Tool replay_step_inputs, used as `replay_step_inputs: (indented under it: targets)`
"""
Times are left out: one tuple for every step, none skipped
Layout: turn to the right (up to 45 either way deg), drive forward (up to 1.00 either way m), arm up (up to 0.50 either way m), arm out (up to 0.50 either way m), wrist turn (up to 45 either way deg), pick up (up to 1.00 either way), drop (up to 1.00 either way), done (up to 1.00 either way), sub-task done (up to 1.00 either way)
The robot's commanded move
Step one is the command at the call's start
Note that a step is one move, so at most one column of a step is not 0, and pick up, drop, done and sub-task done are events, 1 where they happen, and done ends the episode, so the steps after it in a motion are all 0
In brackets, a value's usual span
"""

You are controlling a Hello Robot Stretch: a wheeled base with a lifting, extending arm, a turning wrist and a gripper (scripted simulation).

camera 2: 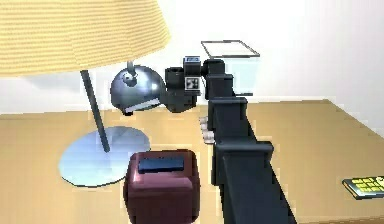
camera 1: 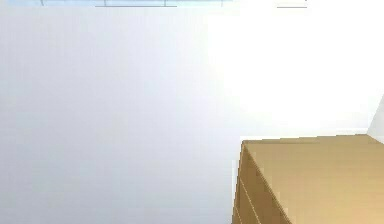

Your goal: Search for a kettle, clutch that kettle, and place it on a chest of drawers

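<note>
**Grey kettle at the end effector's tip, tan wood underneath**

Closest in on the arm side view, a dark red box (camera 2: pixel 165 185) with a black slot in its top sits on the chest of drawers (camera 2: pixel 320 140), right up against the arm (camera 2: pixel 240 150), which runs out as a dark square bar from the bottom edge. Off at the view's right edge lies a flat dark thing (camera 2: pixel 366 185) with yellow marks on it. Just past the box is the round grey foot of a lamp (camera 2: pixel 88 160); its thin stem leans up to a wide pale-yellow shade across the top left. Small pale bits (camera 2: pixel 207 132), too small to name, sit tight beside the arm.

Further out are the two white marker squares, and left of them the end effector (camera 2: pixel 163 84). Right at its fingers is the kettle (camera 2: pixel 135 90), a shiny grey dome, with the lamp stem just to the left of it. Its underside meets the far edge of the wooden top, so I cannot tell whether it is held or standing there. Behind the arm's end stands a see-through container (camera 2: pixel 235 60) with a dark brown rim.

On the forward view, a corner of the chest of drawers (camera 1: pixel 320 175) shows at lower right, with a plain white wall (camera 1: pixel 120 110) beyond.
</note>
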Motion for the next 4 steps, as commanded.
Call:
replay_step_inputs:
  targets:
    - [0.0,0.00,0.00,0.00,45.0,0.00,0.00,0.00,0.00]
    - [0.0,0.00,-0.12,0.00,0.0,0.00,0.00,0.00,0.00]
    - [0.0,0.00,0.00,0.00,0.0,0.00,1.00,0.00,0.00]
    - [0.0,0.00,0.10,0.00,0.0,0.00,0.00,0.00,0.00]
